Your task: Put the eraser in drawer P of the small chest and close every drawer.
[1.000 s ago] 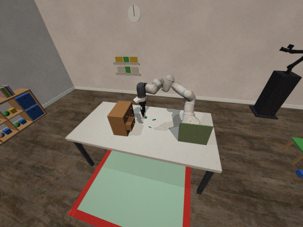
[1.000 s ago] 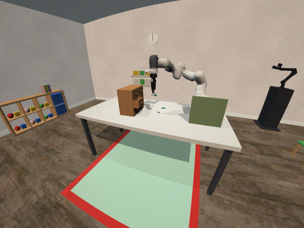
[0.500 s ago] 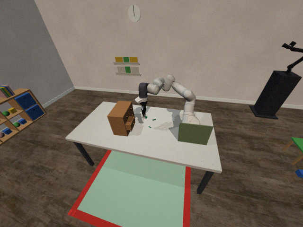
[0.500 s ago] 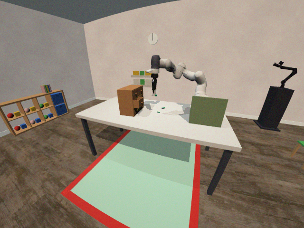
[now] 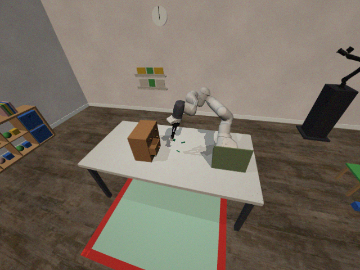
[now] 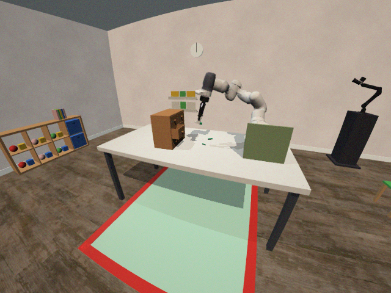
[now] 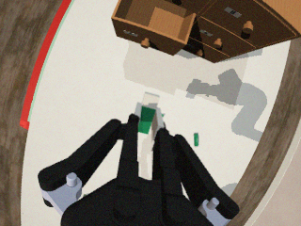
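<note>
Above the tabletop, nearer its far edge, the gripper is clamped on the eraser, a green and white block partly covered by the fingertips. Toward the left edge stands the chest, one drawer out, its label too blurred to read.

Claw at a greater tilt
</note>
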